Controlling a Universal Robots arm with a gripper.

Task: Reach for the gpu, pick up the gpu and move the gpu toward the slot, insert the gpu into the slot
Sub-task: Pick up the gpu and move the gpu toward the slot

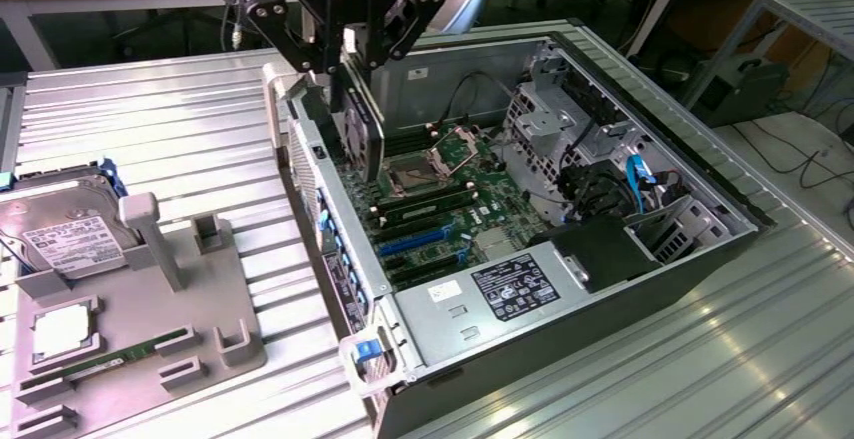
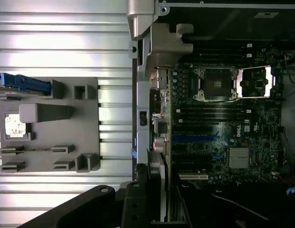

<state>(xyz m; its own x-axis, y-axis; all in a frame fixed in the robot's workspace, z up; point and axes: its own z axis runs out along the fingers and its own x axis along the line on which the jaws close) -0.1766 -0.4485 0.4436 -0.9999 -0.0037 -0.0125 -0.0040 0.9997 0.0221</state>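
My gripper (image 1: 358,54) hangs over the open computer case and is shut on the gpu (image 1: 360,124). The gpu is a dark flat card held on edge, its lower edge above the motherboard, close to the case's rear wall. In the wrist view the gpu (image 2: 157,178) shows edge-on with its silvery bracket, between the dark fingers of my gripper (image 2: 159,209). The slot (image 1: 411,242) is a blue strip on the motherboard, nearer the camera than the card in the exterior view. It lies apart from the card. In the wrist view the slot (image 2: 195,138) lies below the black memory slots.
The case (image 1: 694,174) has tall walls, a drive cage (image 1: 561,119), a power supply (image 1: 514,289) and a CPU socket (image 1: 414,174). On the exterior view's left, a grey fixture tray (image 1: 200,319) holds a hard drive (image 1: 67,234), a chip (image 1: 60,331) and a memory stick (image 1: 114,359).
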